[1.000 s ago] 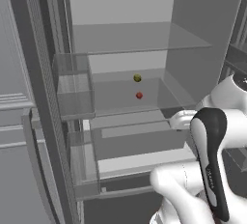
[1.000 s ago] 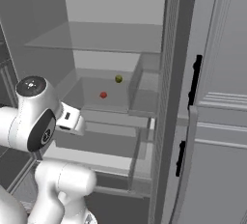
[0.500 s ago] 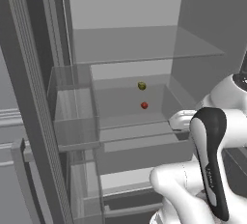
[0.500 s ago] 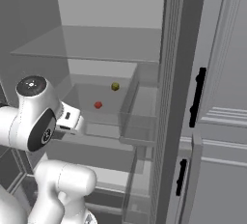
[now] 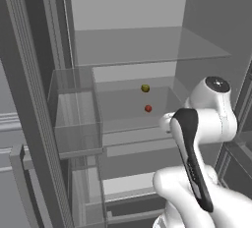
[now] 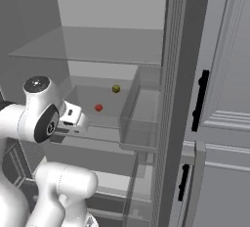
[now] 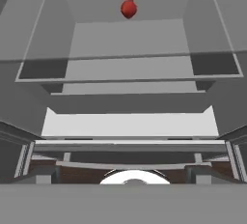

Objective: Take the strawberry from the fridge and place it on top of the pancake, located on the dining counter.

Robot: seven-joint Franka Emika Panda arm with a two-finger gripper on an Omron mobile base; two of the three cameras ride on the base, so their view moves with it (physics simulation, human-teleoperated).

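The fridge (image 5: pixel 128 6) stands open in front of me, showing its light grey interior (image 6: pixel 112 1). On the middle glass shelf lies the strawberry (image 5: pixel 148 108), tiny and red (image 6: pixel 98 107). The hand view has the strawberry (image 7: pixel 128 8) near its top edge, on the shelf beyond a lower ledge. My gripper (image 6: pixel 68 128) hangs in front of that shelf's edge, short of the strawberry and slightly lower, with nothing seen in it. Its fingers are too hidden by the arm to read. The pancake and the dining counter are out of view.
A small yellow-green fruit (image 5: pixel 145 88) sits just behind the strawberry (image 6: pixel 115 89). Another glass shelf (image 5: pixel 147 45) spans above. Clear door bins (image 5: pixel 74 124) flank the opening (image 6: pixel 141 123). Light grey cabinets with black handles (image 6: pixel 200 99) stand to the right.
The whole picture has shifted and grown: the base has driven closer to the fridge. The arm has come up in front of the strawberry's shelf. Both fruits lie where they were.
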